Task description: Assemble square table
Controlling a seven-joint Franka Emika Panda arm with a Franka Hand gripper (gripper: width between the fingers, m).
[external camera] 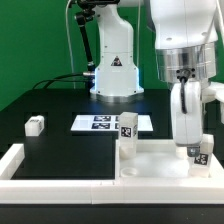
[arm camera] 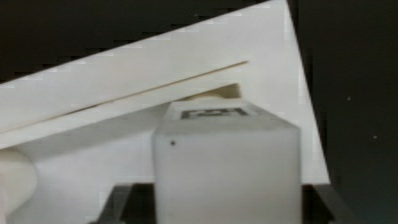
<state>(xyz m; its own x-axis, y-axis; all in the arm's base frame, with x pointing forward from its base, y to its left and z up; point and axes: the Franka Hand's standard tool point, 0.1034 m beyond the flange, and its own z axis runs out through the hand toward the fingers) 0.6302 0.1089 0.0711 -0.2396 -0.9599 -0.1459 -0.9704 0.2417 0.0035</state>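
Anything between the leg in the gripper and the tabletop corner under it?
Nothing visible. The held leg is right at the tabletop corner; the other upright leg stands clear of it, toward the exterior view's left.

I work over a flat matt black bench (external camera: 55, 105), backed by a plain green wall (external camera: 35, 35); a long low white wall (external camera: 50, 182) frames its edge under even light

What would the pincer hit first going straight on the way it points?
The pincer points down, closed on a leg; that leg would likely meet the tabletop near its corner first. The gap between them is unclear from either view.
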